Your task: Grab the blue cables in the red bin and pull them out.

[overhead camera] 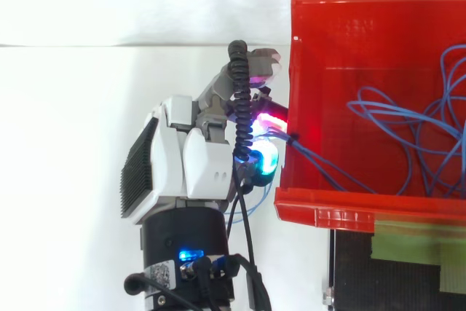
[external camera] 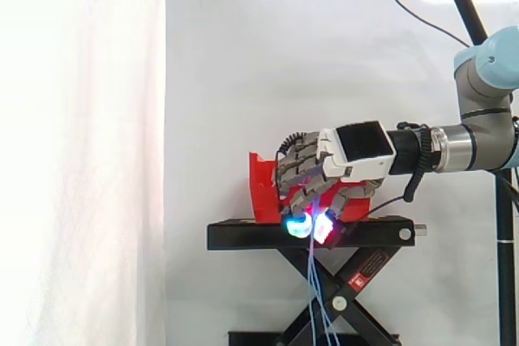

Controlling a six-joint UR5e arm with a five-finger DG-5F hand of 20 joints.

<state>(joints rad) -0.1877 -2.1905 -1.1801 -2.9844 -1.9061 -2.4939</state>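
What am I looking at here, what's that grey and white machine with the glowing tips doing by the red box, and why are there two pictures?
That is a robot arm ending in a grey and white mechanical hand; the glowing fingertips are its own pads. Both pictures show one moment: one camera looks level from the side, the other down from above. A red plastic bin sits on a black scissor stand. Thin blue cables lie looped in the bin and run over its edge to the hand, whose curled fingers pinch them just outside. Below the hand, the cables hang down past the stand.
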